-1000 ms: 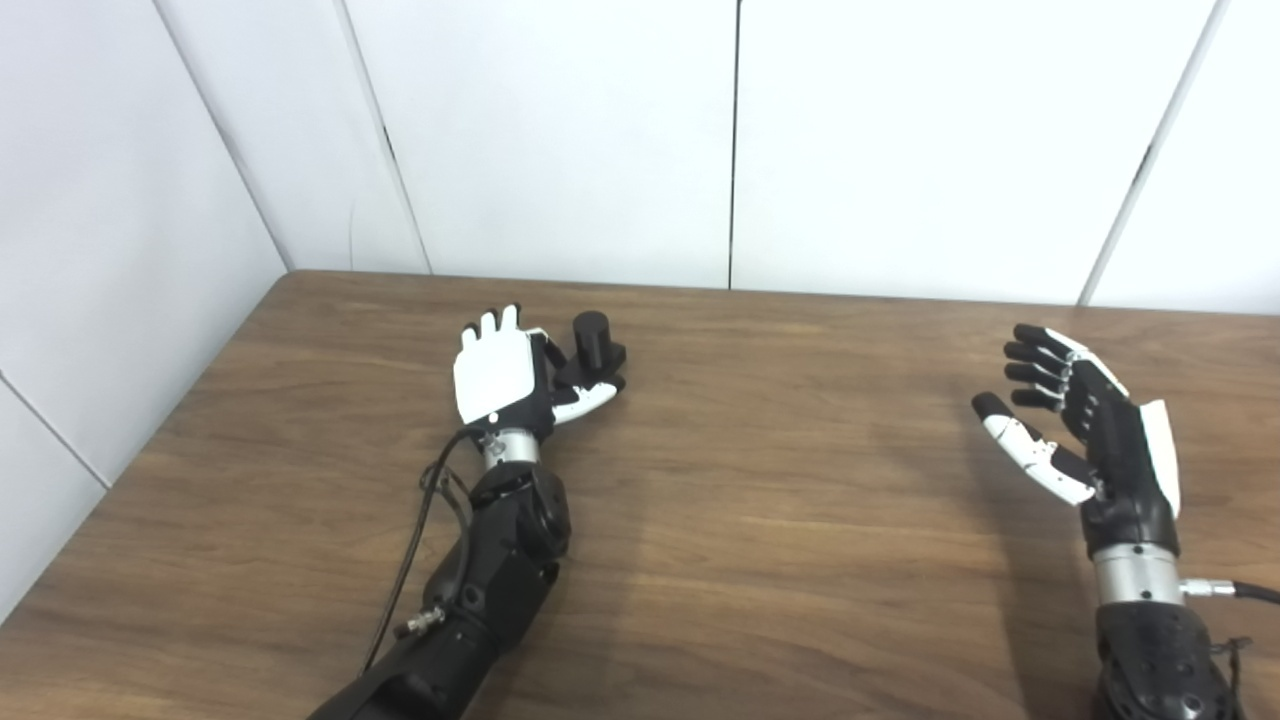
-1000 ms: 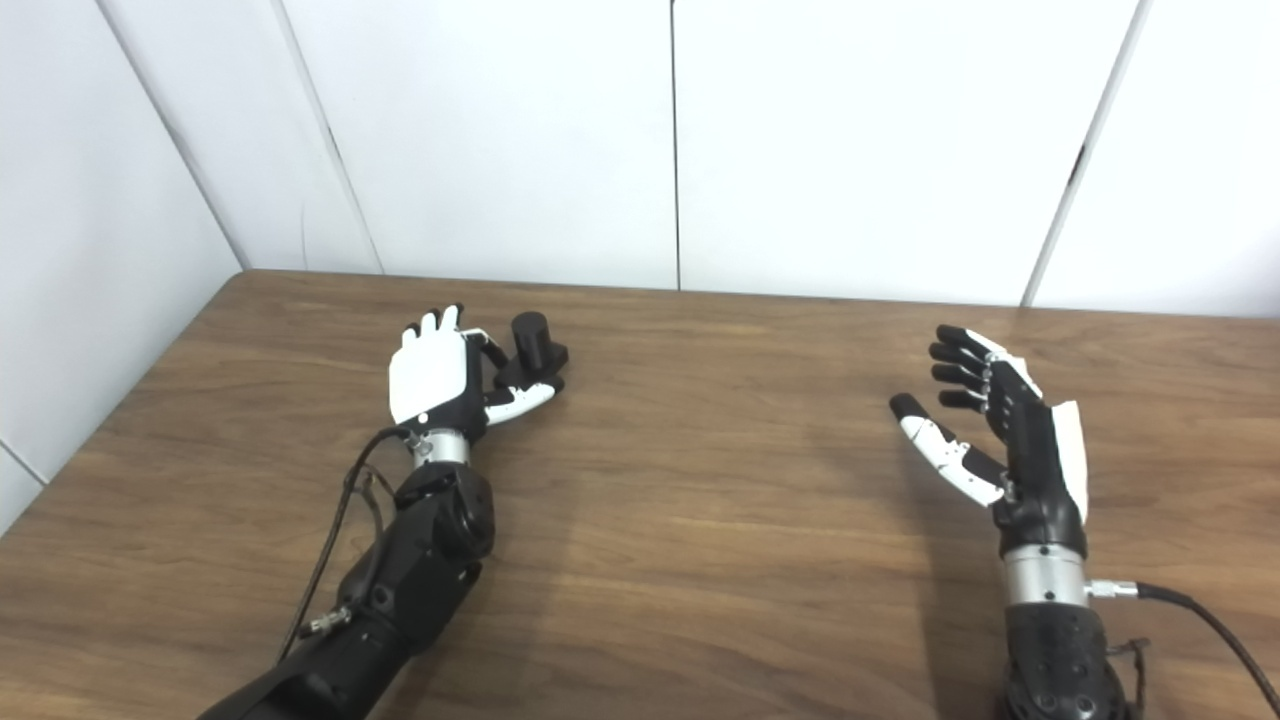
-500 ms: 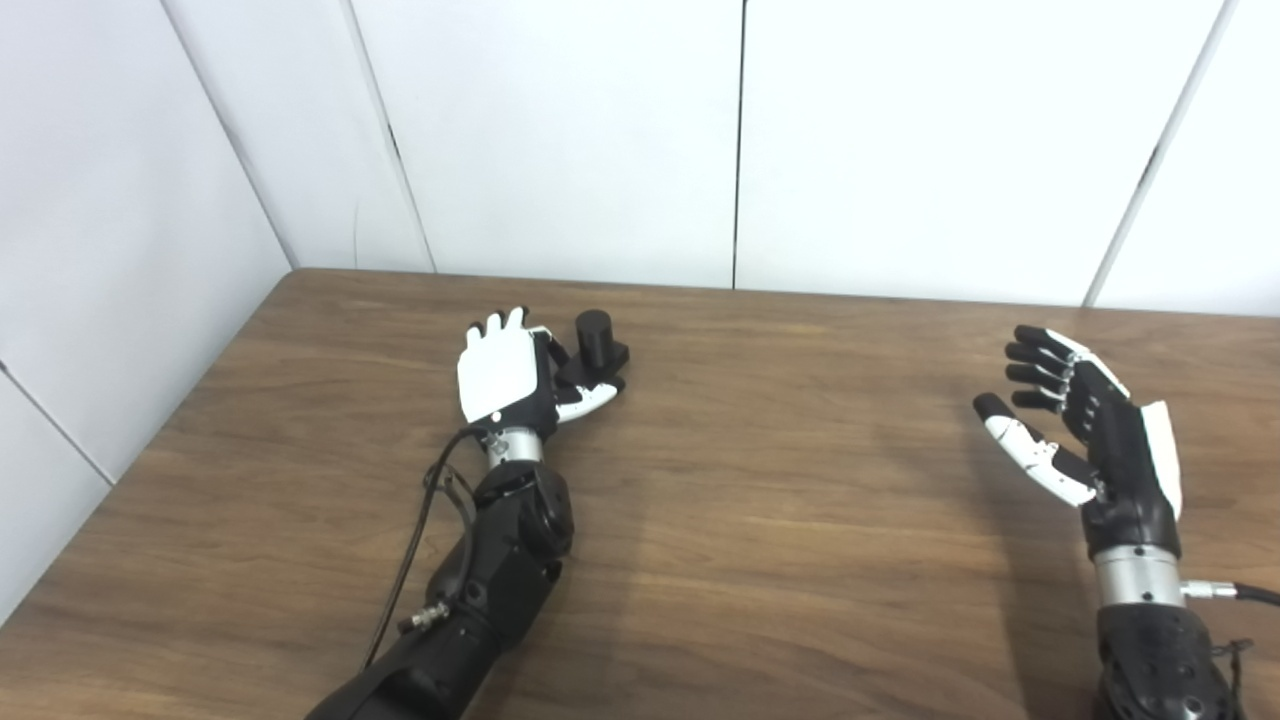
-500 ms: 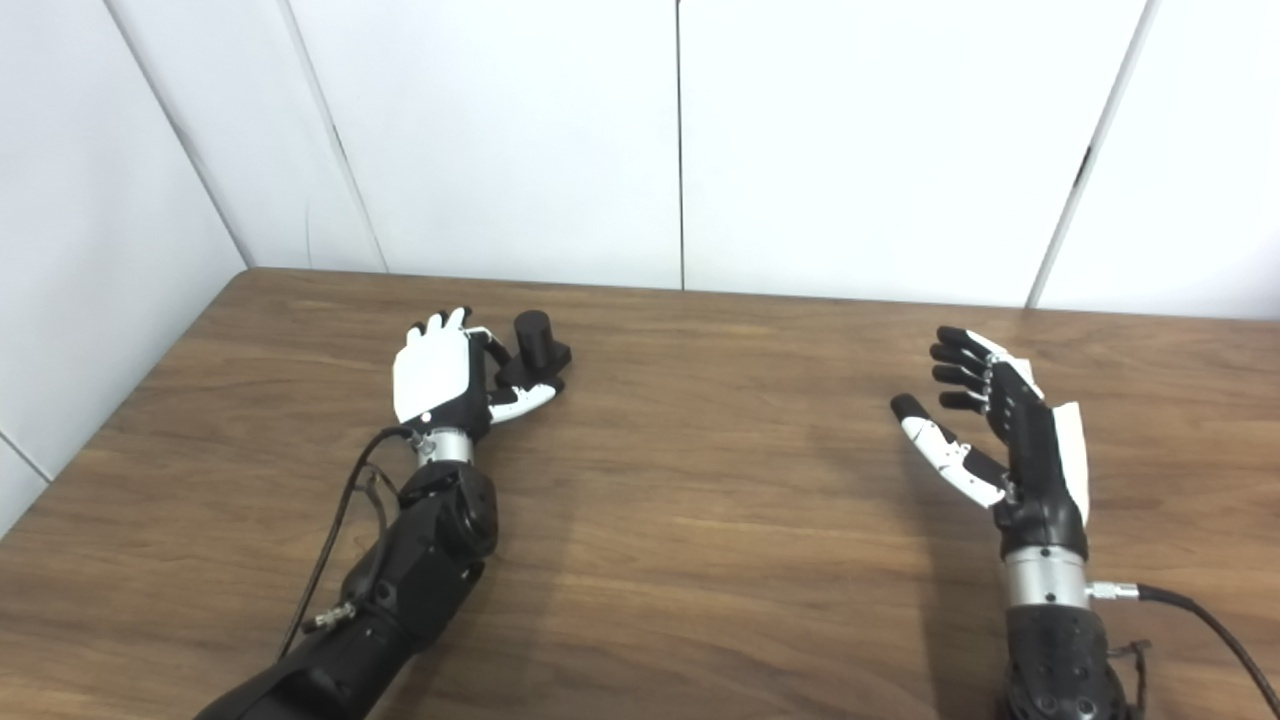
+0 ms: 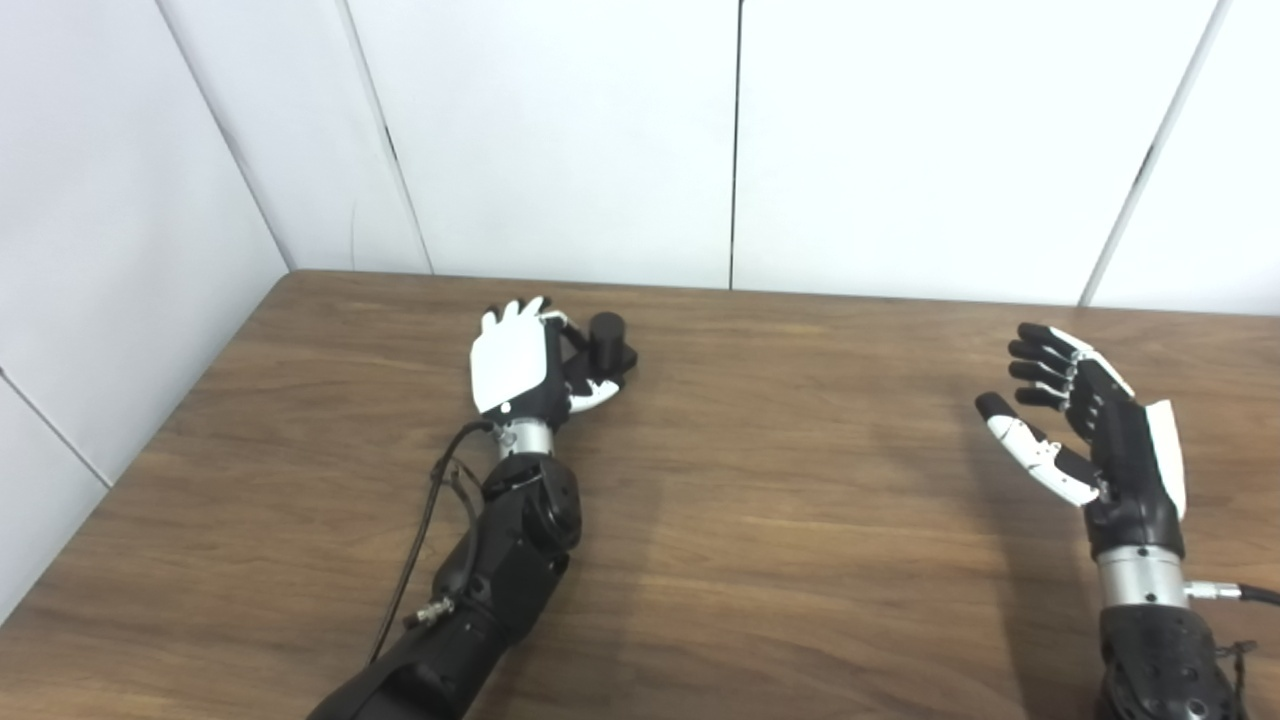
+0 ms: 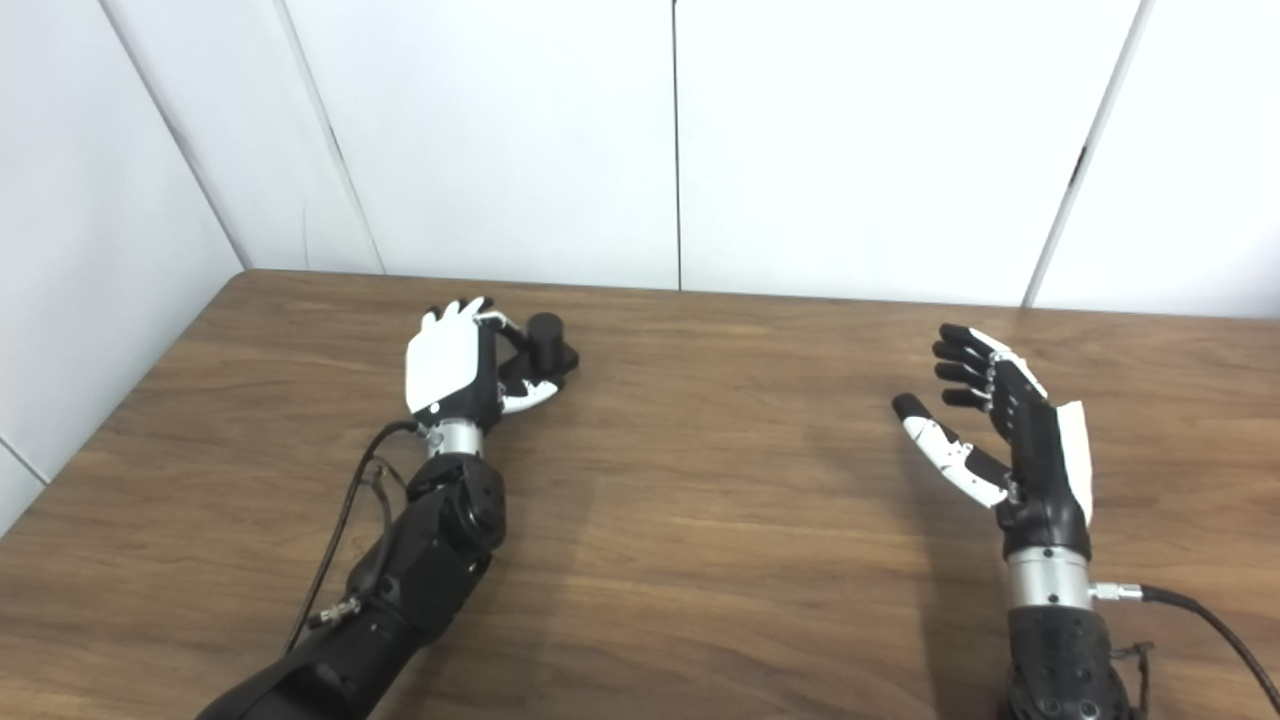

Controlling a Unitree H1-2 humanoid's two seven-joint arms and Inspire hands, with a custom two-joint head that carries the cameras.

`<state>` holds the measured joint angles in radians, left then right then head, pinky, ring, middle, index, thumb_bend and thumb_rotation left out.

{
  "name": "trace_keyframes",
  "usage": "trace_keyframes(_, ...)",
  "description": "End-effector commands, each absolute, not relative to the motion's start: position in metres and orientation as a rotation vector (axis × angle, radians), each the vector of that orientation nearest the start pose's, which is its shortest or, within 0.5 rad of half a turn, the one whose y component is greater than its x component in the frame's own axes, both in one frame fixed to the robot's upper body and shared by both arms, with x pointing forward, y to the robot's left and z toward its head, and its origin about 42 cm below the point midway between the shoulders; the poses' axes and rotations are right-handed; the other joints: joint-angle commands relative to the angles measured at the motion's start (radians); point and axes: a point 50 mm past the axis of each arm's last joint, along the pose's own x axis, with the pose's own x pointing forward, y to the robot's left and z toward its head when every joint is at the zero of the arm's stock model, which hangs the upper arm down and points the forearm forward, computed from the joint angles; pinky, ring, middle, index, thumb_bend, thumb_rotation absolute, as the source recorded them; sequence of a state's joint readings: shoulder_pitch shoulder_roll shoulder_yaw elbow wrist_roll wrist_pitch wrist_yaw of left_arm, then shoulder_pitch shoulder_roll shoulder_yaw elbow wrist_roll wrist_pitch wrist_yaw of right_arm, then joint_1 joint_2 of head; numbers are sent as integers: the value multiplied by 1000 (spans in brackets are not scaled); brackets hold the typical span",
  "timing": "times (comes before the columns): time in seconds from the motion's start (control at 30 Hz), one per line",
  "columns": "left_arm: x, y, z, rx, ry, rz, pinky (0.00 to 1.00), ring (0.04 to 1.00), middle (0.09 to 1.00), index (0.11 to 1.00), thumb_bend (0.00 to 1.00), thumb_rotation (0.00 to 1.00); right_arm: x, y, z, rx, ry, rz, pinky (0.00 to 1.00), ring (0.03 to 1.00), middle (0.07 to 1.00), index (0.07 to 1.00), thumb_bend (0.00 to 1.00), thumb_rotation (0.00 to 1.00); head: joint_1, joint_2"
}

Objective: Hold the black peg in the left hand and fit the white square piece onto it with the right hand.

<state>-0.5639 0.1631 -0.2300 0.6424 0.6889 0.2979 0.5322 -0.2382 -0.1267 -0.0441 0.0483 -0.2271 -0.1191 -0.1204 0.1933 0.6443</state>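
Closing on the black peg (image 5: pixel 606 338), the left hand (image 5: pixel 515 357) fingers could tip it; grip unclear. The right hand (image 5: pixel 1095 430) is spread, empty.

Bare table (image 5: pixel 800 500) lay wide between my two hands, with nothing to block a crossing. My right hand (image 5: pixel 1090 430) hung with fingers spread and clear room all round them. Just to the right of my left palm the black peg (image 5: pixel 606 345) stood against my thumb, closing that side. Behind it the white wall (image 5: pixel 730 150) ended the table.
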Motion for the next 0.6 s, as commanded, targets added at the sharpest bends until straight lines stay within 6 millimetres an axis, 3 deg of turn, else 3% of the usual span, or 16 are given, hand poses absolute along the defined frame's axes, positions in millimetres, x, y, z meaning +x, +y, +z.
trace_keyframes(0.0, 449, 234, 124, 1095, 54, 372, 1000, 937, 886, 489, 518, 87, 362, -248, 190, -324, -400, -130, 665, 736, 758, 774, 519, 319, 1, 0)
trace_keyframes(0.37, 446, 230, 122, 1042, 39, 328, 973, 931, 873, 489, 518, 88, 363, -250, 193, -340, -403, -126, 661, 728, 756, 775, 509, 320, -15, 7)
trace_keyframes(0.57, 441, 229, 121, 990, 23, 274, 878, 909, 856, 488, 518, 89, 363, -248, 194, -336, -409, -123, 650, 726, 757, 775, 510, 315, -28, 9)
